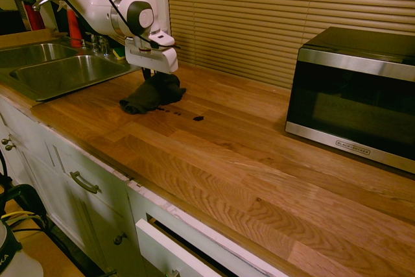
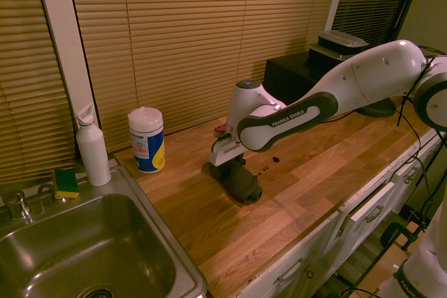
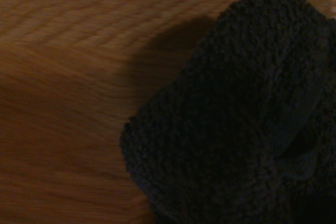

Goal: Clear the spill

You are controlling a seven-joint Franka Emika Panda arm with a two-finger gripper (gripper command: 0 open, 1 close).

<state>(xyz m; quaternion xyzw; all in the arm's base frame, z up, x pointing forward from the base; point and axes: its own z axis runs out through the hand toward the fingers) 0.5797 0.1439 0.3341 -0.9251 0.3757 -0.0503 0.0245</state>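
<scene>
1. Spill, a short broken trail of tiny dark brown-black specks and blotches, lay on the brown striped-wood countertop; the largest visible blotch sat at the end toward the black-and-silver microwave, apart from the cloth.
2. Large dark grey-black terry cloth sat bunched at the trail's sink-side end, just beside the nearest visible specks; whether it covered more of them couldn't be told.
3. White two-finger gripper was closed down on a pinch of that cloth; the rest bulged out below the fingers onto the wood.
4. Done, my read: cloth gripped and set at the mess; wiping possibly under way, nothing shown that proved it; job partial at best.
5. Left: the exposed specks plus the big blotch; likely next, a pressed pass toward the microwave; risk was the bunched cloth riding over specks or smearing them.
6. Further out: stainless steel sink; white-lidded wipes canister stood near it, well apart from the spill.
</scene>
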